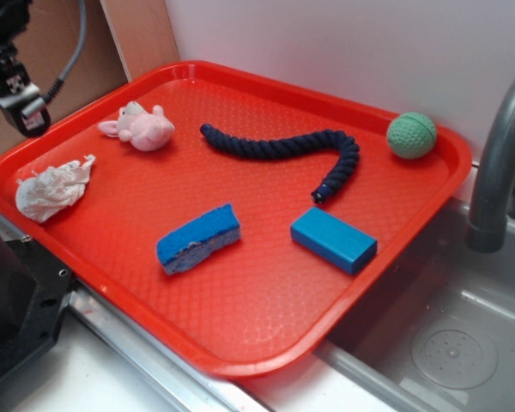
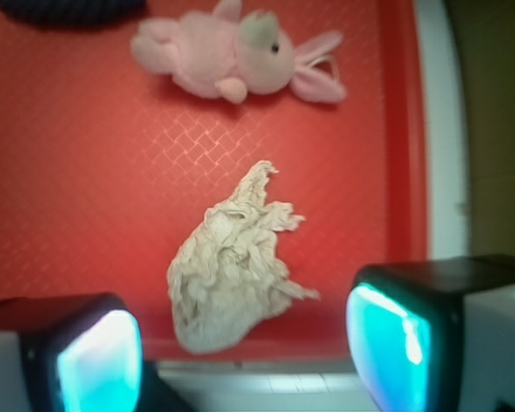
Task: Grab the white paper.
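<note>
Red tray [image 1: 266, 335]: one white paper [image 2: 232, 270], one pink plush [image 2: 232, 56], rope [image 1: 283, 146], ball [image 1: 411, 136], sponge [image 1: 198, 239], block [image 1: 333, 239]. No writing. Pincer [image 2: 245, 348] wide open, empty.

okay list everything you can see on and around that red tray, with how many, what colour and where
tray: one, red, on the counter beside the sink
white paper: one crumpled wad, off-white, near the tray's left edge
plush bunny: one, pale pink, back left of the tray, apart from the paper
rope: one, dark navy, curved across the tray's middle back
ball: one, green, back right corner of the tray
sponge: one, blue, front middle of the tray
block: one, blue, rectangular, right of the sponge
faucet: one, grey, right edge over the sink
sink: one, grey metal, right of the tray
end effector: one, open, black fingers with cyan pads, above the paper, holding nothing
</note>
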`<state>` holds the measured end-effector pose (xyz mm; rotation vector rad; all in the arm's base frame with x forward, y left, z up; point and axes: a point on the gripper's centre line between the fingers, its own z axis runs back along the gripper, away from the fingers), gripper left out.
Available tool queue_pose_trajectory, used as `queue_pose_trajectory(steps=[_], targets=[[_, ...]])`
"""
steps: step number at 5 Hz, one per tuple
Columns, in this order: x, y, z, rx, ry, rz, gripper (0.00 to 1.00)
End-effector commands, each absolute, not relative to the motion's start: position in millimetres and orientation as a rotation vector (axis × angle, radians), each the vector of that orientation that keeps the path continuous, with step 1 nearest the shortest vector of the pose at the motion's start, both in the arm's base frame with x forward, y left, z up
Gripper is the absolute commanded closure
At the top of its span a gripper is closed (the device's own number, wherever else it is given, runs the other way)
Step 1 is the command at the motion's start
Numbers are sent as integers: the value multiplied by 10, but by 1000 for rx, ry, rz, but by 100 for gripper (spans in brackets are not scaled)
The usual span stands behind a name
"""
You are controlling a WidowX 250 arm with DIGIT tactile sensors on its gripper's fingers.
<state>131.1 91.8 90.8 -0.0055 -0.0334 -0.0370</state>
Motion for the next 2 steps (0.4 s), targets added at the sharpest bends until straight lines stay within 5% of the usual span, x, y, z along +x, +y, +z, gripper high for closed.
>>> queue_pose_trajectory(steps=[1,2], targets=[[1312,768,509,-57,-19,-118,0],[1287,820,337,105,56,-123,0]])
